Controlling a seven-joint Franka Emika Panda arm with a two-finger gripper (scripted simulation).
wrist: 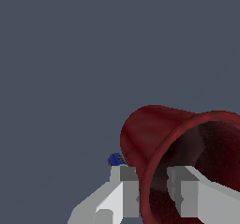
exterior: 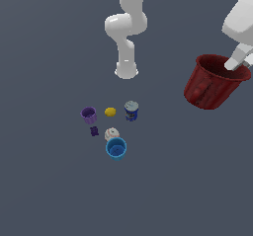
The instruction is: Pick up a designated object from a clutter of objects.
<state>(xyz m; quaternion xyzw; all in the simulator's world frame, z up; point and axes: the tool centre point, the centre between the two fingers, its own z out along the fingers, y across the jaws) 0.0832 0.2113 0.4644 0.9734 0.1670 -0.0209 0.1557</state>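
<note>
In the exterior view, the dark red mug (exterior: 210, 83) hangs at the right of the frame, tilted, clear of the grey table (exterior: 49, 190) and well apart from the other items. The gripper (exterior: 236, 63) comes in from the upper right corner and meets the mug at its rim, one finger outside the wall and the other visible inside the mug's mouth. The arm's white base (exterior: 126, 71) stands at the upper middle of the frame. Below it, left of centre, lies the clutter: a purple cup (exterior: 89, 114), a yellow lemon-like lump (exterior: 110, 112) just beside it, and a blue-white can (exterior: 131, 110) to the right of that. Lower down sit a tiny purple piece (exterior: 94, 131), a whitish ball (exterior: 111, 133) and a blue cup (exterior: 116, 148), the ball touching the blue cup's rim.

In the wrist view, the mug (wrist: 154, 134) fills the lower right of the frame, its open mouth turned toward the camera. The fingers (wrist: 129, 190) pinch the mug's rim wall, one pale finger on the outside and the other inside the mouth. A small bit of the blue-white can (wrist: 116, 159) peeks out just past the outer finger. The rest of the frame is bare grey table (wrist: 70, 54).
</note>
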